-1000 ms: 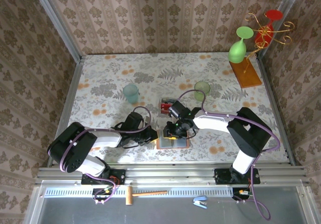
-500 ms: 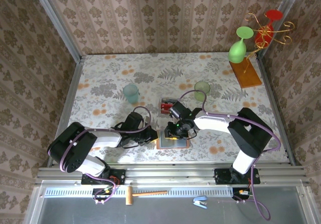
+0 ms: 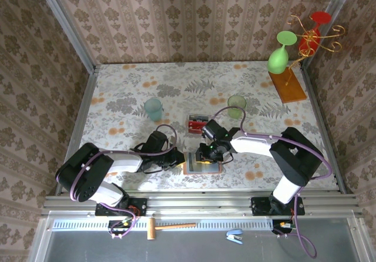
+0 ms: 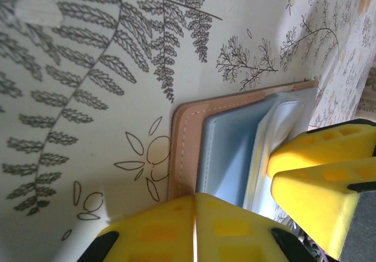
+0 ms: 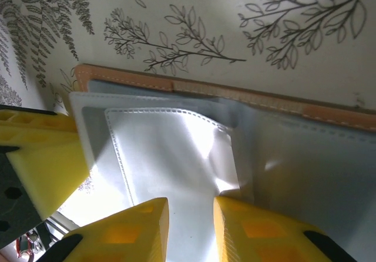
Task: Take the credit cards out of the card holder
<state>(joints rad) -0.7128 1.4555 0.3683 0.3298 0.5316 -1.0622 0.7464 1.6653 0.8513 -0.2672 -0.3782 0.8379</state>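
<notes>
Cloth printed with ferns and orange flowers covers the table (image 3: 123,91), which is closed in on three sides by striped damask wallpaper (image 3: 194,21) between metal posts. Two pale green cups (image 3: 153,108) stand mid-table, a wooden stand (image 3: 288,86) with coloured glasses sits at the far right corner, and a small clear box (image 3: 189,118) showing red and dark objects lies near the middle. The card holder (image 3: 202,168) lies open and flat near the front edge, just in front of that box; the left gripper (image 4: 194,206) has its fingers pressed together at the holder's left edge, while the right gripper (image 5: 191,209) keeps a narrow gap between its fingers over a clear inner pocket.
</notes>
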